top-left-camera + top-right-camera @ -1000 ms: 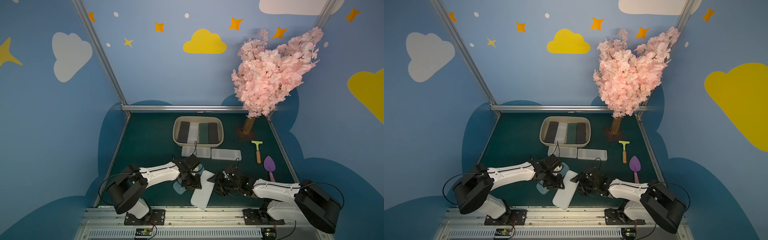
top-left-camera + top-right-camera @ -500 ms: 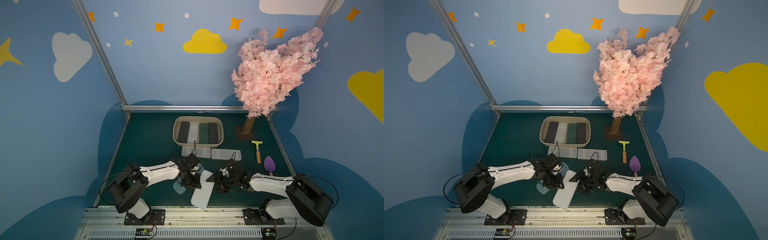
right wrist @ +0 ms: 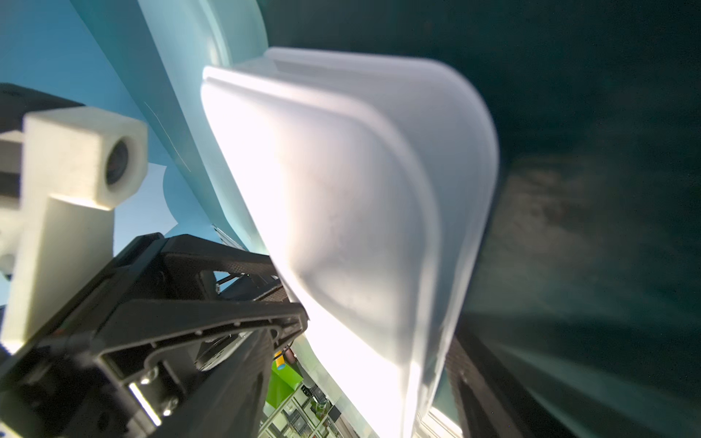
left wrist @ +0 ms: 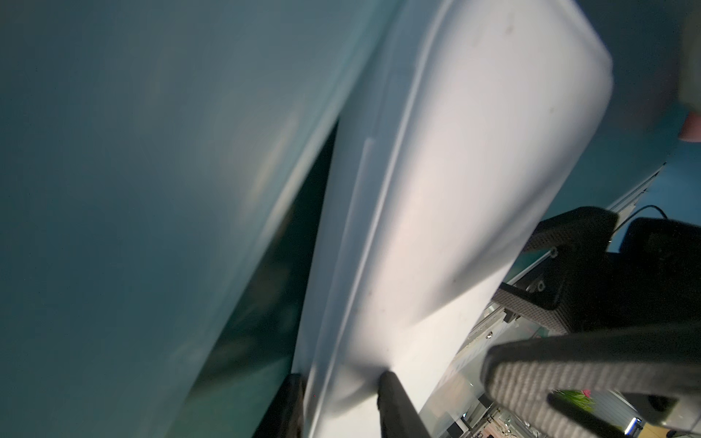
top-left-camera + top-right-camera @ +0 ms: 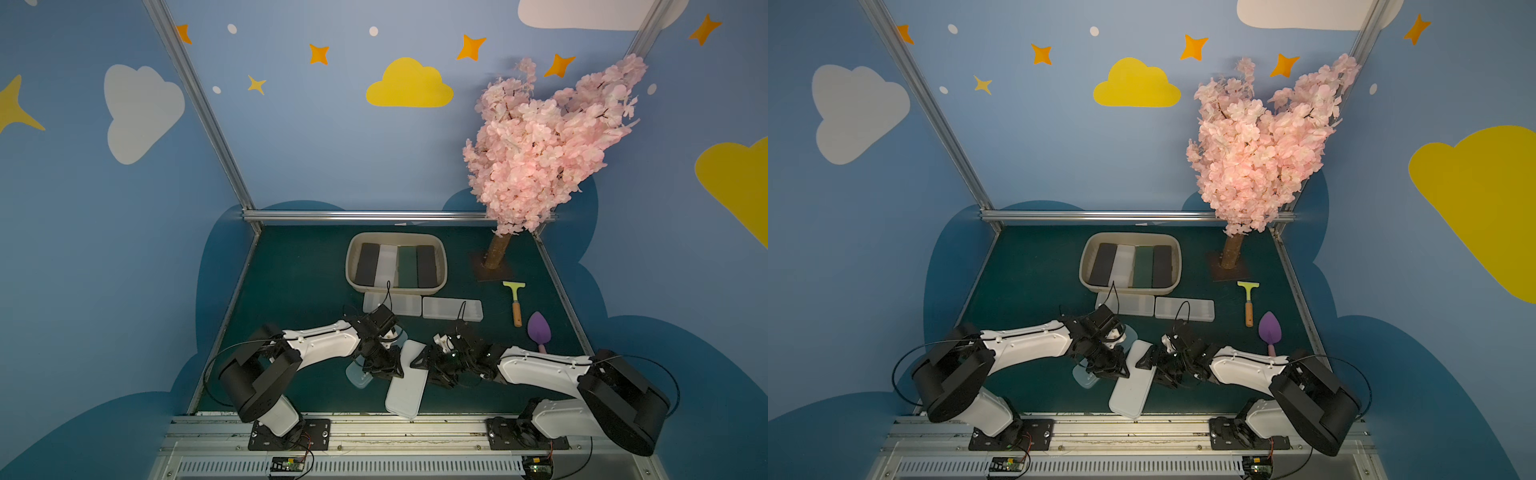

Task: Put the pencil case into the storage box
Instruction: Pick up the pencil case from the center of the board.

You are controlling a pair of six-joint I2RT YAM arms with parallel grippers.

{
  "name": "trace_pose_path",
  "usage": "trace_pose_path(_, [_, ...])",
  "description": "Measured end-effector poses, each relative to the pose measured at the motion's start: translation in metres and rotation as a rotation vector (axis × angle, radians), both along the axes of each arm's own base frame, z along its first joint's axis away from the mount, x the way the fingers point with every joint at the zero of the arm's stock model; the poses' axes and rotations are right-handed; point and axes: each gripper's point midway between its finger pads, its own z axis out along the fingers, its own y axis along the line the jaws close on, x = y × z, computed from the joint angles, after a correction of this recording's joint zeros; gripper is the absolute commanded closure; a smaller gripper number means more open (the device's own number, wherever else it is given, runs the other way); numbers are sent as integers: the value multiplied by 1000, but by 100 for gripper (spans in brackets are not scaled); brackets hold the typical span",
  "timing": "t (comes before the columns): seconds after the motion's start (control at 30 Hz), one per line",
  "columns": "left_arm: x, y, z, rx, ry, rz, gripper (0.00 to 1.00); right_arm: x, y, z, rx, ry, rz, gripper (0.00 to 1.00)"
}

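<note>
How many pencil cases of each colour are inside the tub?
Black cases: 2
White case: 1
Green case: 1
Total in the storage box: 4

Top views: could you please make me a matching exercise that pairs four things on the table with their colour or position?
Things
1. storage box
2. front pencil case
3. scraper
4. trowel

Descriptions
A. purple, farthest to the right
B. white, set at a slant
C. beige, toward the back
D. yellow-green head, wooden handle

Pairs: 1-C, 2-B, 3-D, 4-A
</note>
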Motion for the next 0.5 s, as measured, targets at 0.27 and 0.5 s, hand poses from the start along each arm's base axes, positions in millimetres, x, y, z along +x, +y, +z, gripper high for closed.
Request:
trace_pose_path(0.27, [1,0,-1,-38,65,14,71,-2,-2,3,35,-93,10,35])
trace_pose_path(0.5, [0,-2,-4,-66,118,21,72,-5,-2,4,50,-158,30,34])
